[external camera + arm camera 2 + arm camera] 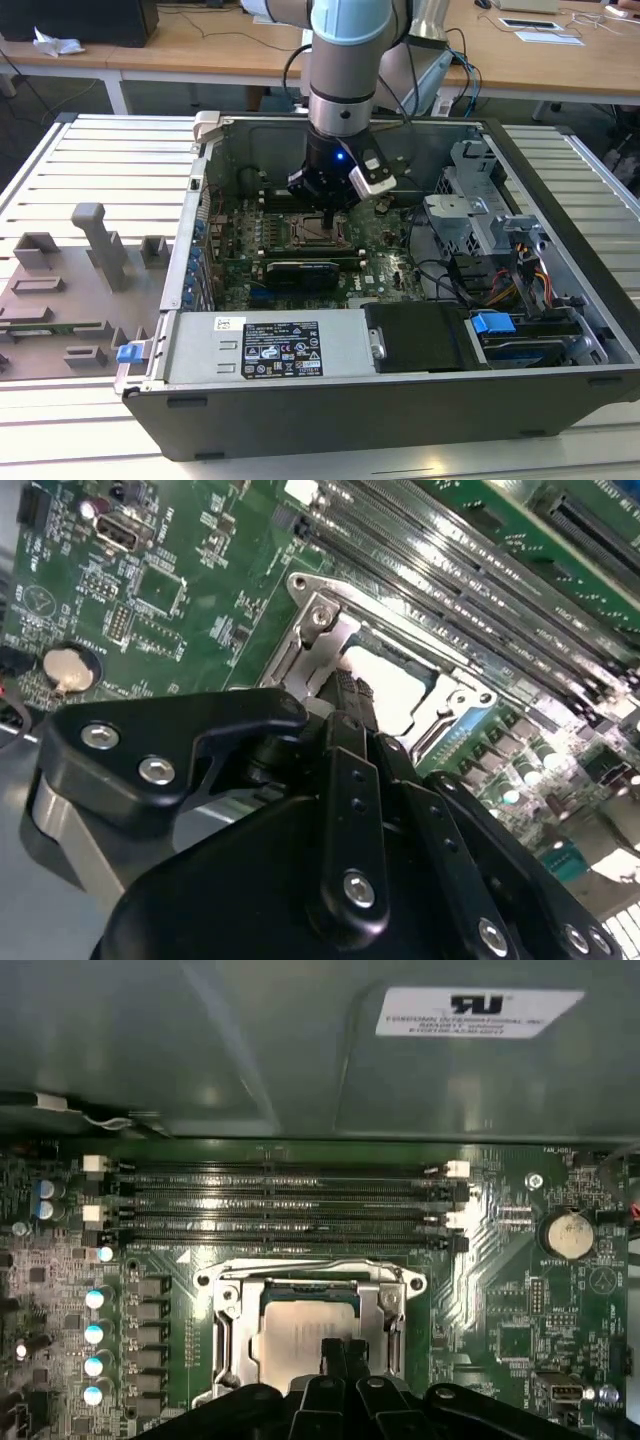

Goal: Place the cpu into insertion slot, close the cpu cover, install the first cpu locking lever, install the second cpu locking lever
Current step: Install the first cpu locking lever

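Gripper (340, 1360) low over the slot (228, 1355) mid-motherboard (500, 1300), fingertips close together, touching the cpu (300, 1345). Grip on it: none. Cpu sits in slot; cover (312, 1278) frames it, near the memory slots (280, 1200).

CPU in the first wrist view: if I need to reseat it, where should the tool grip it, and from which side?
The cpu lies flat in the insertion slot, and the cpu cover seems to lie over its borders, leaving just its top face exposed. Probably no grip as it is; with the cover raised, pinch two opposite edges from straight above.
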### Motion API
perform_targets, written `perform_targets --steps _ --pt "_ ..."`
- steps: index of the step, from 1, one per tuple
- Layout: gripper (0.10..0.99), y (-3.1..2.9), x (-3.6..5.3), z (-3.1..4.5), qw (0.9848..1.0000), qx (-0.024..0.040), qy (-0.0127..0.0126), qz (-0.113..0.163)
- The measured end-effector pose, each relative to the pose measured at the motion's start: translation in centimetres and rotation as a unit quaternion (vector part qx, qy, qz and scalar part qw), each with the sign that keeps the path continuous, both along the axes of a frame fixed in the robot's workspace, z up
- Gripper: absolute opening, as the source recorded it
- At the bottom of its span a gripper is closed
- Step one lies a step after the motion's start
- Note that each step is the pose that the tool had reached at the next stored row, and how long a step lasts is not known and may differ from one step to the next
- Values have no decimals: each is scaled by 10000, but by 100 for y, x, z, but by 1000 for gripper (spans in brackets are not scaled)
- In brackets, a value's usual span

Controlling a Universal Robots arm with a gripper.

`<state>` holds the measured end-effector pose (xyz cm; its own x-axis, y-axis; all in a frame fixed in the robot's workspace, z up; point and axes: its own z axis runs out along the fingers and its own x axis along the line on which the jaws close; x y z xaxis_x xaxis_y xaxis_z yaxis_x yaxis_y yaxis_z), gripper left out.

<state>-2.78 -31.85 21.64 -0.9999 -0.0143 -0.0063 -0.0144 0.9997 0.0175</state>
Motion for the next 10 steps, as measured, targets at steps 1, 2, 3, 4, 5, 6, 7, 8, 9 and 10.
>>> perform_targets --steps 1,2,3,4,5,6,7,8,9,10 --pt "106 0 0 27 10000 0 -1 0" --pt "106 0 0 65 10000 1 0 0" --pt "106 0 0 109 10000 0 0 0" --pt "106 0 0 177 10000 1 -1 0" --pt "106 0 0 235 10000 1 -1 0" --pt "106 0 0 289 10000 1 0 0" --pt "106 0 1 346 10000 0 -1 1" --pt "106 0 1 384 10000 0 -1 1" --pt "106 0 1 442 10000 0 0 1" --pt "106 0 0 476 10000 1 -1 0"
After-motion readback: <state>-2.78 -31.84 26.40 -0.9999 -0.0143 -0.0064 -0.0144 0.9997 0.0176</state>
